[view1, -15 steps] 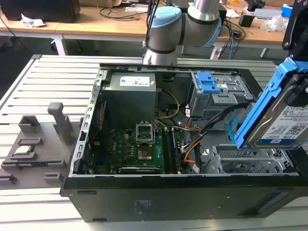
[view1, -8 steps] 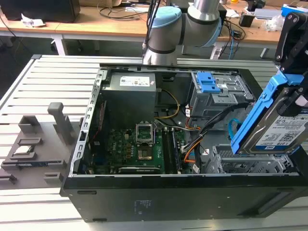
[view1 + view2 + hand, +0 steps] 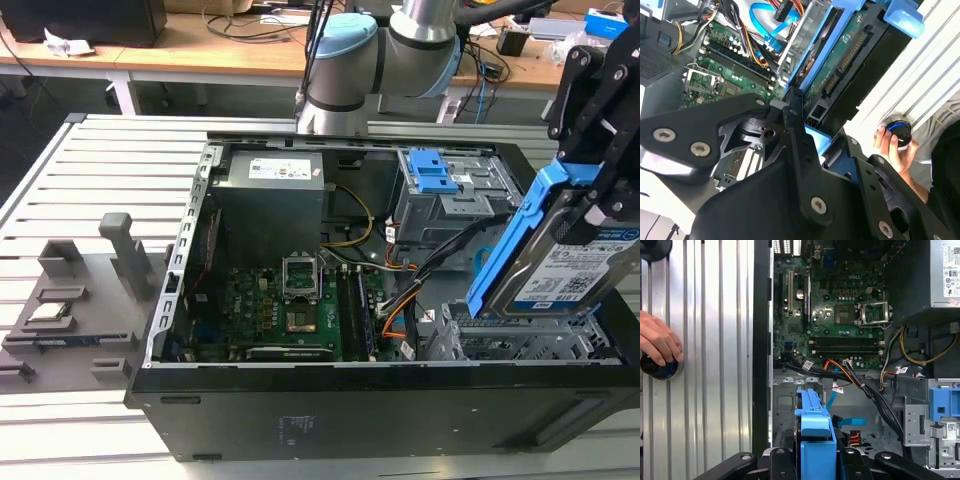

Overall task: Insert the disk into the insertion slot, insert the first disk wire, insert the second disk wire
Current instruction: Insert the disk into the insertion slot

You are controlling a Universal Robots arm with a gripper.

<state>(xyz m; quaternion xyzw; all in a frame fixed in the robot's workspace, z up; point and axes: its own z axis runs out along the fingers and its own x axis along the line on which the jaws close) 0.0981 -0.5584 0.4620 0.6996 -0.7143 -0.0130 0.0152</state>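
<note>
Disk (image 3: 565, 262): a silver-grey drive with a white printed label on its broad face, clipped in a bright blue plastic frame (image 3: 815, 432).
Frame: it runs up the long edge of the disk and ends in a chunky blue tab at the top.
Disk underside: in the second wrist view it shows a green board (image 3: 847, 47) with a dark connector strip along it.
Disk position: tilted, with its top leaning toward the exterior view's right. It is held up over the corner of the case, its lower end right at the mouth of the slot (image 3: 520, 345) (whether it touches the metal there I cannot tell).
Slot: a boxy silver cage with perforated sides, at the exterior view's right end of the case.
Gripper (image 3: 598, 195): black, with its jaws drawn in narrow and clamped on the upper part of the disk.
Case (image 3: 300, 420): a black computer case lying open on a ribbed metal table (image 3: 100, 160).
Inside the case: a green motherboard (image 3: 255, 305), a taller grey cage with a blue latch (image 3: 445, 195) beyond the slot, and loose cables (image 3: 440, 255) between them.
Hand (image 3: 657, 342): a person's hand rests on the table beside the case, its fingers on a round black-and-blue knob (image 3: 657, 369).
</note>
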